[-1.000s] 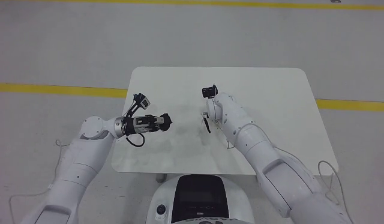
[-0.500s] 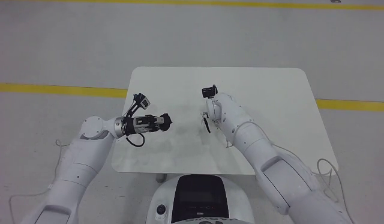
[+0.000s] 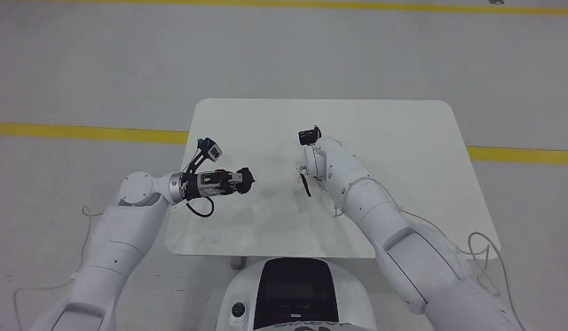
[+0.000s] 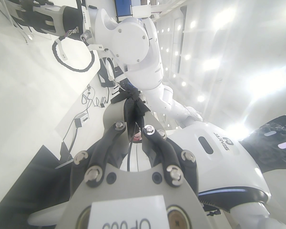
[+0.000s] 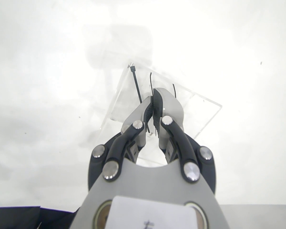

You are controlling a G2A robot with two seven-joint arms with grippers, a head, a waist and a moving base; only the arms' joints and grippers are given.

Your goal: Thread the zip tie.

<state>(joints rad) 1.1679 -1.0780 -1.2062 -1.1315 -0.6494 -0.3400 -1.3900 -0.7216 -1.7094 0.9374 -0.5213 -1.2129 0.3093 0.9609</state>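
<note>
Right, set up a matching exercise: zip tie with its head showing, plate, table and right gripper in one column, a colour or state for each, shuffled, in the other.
1 zip tie
2 plate
3 table
4 right gripper

A clear
B shut, over the plate
C black
D white

Pairs: 1-C, 2-A, 3-D, 4-B.

The zip tie (image 5: 136, 84) is thin black plastic, smooth with a slight sheen. It lies against a clear acrylic stand (image 5: 205, 110), glossy with polished edges. Under the stand, the table (image 3: 399, 136) is white, matt and smooth. Over the stand, the right gripper (image 5: 153, 96) shows matt grey metal-looking fingers, black ribbed rubbery pads (image 5: 157, 103) and bright metal rivets. Beside the stand, the arm shell (image 4: 131, 39) is glossy white plastic.
</note>
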